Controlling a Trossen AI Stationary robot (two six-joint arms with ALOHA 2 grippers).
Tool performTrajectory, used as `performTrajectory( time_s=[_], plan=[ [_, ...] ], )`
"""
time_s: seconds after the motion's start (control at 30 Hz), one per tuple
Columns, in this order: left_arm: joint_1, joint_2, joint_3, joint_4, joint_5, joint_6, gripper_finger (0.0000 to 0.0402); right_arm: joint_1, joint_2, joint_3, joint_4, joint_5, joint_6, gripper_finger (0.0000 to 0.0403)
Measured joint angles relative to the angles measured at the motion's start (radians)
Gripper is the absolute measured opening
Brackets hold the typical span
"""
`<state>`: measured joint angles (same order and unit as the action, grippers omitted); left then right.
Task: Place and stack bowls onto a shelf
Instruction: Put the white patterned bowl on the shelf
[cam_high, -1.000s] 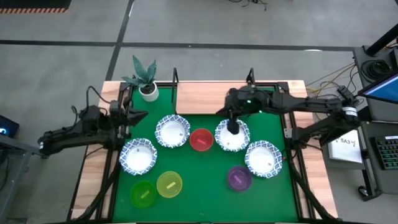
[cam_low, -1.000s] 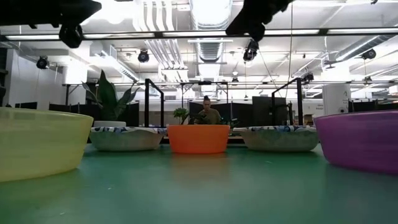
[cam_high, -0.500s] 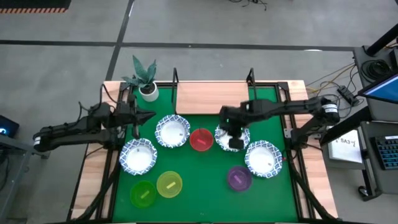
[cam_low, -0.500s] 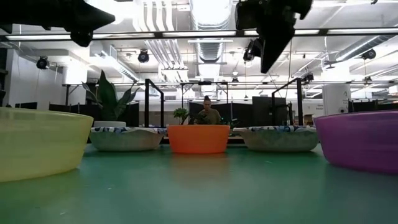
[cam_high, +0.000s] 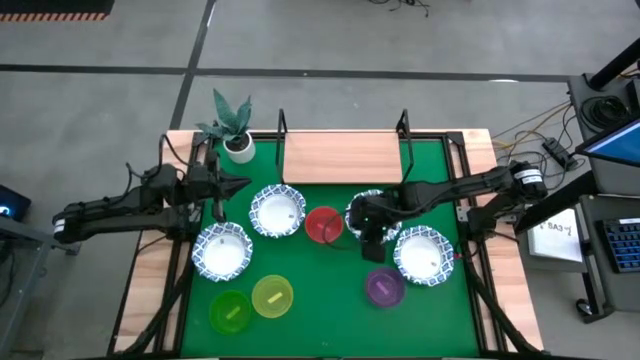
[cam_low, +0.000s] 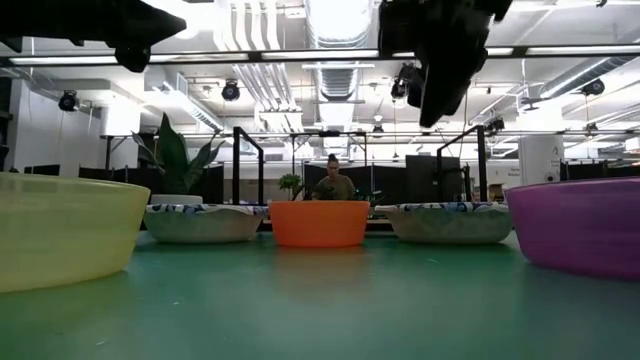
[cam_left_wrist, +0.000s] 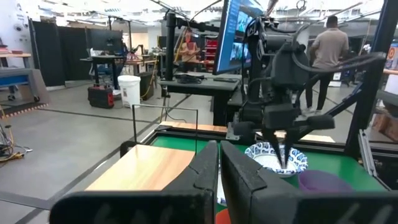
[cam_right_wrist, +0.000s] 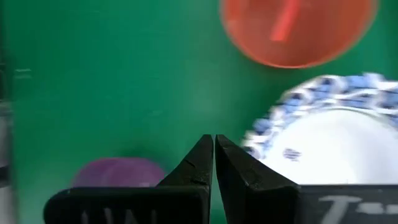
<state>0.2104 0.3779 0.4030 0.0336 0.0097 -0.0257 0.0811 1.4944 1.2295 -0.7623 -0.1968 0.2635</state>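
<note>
From above, the right gripper (cam_high: 374, 236) hung over the near rim of a white bowl with a blue patterned rim (cam_high: 366, 209), just right of the small red plastic bowl (cam_high: 323, 224) at the middle of the green-topped table (cam_high: 320, 290). The flat light-wood shelf with thin black uprights (cam_high: 342, 156) lay bare behind the red bowl. Three more blue-rimmed white bowls (cam_high: 277, 211) (cam_high: 222, 249) (cam_high: 423, 254) ringed the red bowl, with purple (cam_high: 385, 287), yellow (cam_high: 272, 296) and lime green (cam_high: 231, 312) plastic bowls in front of it. The left gripper (cam_high: 224, 186) waited well left of the red bowl, near a white pot holding a green plant (cam_high: 238, 146).

At table height, the red bowl (cam_low: 320, 223) sat between two patterned bowls, the yellow bowl (cam_low: 65, 228) and purple bowl (cam_low: 585, 222) looming at either edge; a dark gripper (cam_low: 440, 70) hung above, right of the red bowl.

The left wrist camera showed its own fingers (cam_left_wrist: 205, 171) nearly together and empty, the right arm poised over a patterned bowl (cam_left_wrist: 275, 158), and people in the room beyond.

The right wrist camera showed its fingers (cam_right_wrist: 200, 163) pressed almost shut on nothing, above green table between the purple bowl (cam_right_wrist: 118, 172), the patterned bowl (cam_right_wrist: 323, 130) and the red bowl (cam_right_wrist: 298, 28).
</note>
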Motion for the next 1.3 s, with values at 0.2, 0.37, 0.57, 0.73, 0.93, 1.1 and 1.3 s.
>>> performTrajectory(
  time_s=[0.2,0.37,0.57,0.73,0.93,1.1,1.3],
  plan=[
    [0.000,-0.001,0.000,-0.039,0.001,-0.012,0.0000,0.003,0.001,0.014,0.027,0.163,0.032,0.0009],
    [0.000,-0.014,0.011,-0.061,0.009,-0.018,0.0000,0.025,0.001,0.014,0.035,0.484,0.285,0.0009],
    [0.000,-0.048,0.046,-0.131,0.036,-0.018,0.0000,0.005,0.000,0.031,0.043,0.485,0.293,0.0009],
    [0.000,-0.076,0.059,-0.175,0.036,-0.018,0.0000,0.019,0.000,0.026,0.036,0.438,0.286,0.0036],
    [0.000,-0.095,0.059,-0.194,0.036,-0.017,0.0000,0.078,0.057,-0.004,0.030,0.371,0.196,0.0117],
    [0.000,-0.101,0.059,-0.201,0.036,-0.009,0.0000,0.121,0.165,0.004,0.018,0.351,0.153,0.0162],
    [0.000,-0.101,0.059,-0.201,0.036,-0.009,0.0000,0.108,0.255,0.013,-0.023,0.357,0.197,0.0164]
  ],
)
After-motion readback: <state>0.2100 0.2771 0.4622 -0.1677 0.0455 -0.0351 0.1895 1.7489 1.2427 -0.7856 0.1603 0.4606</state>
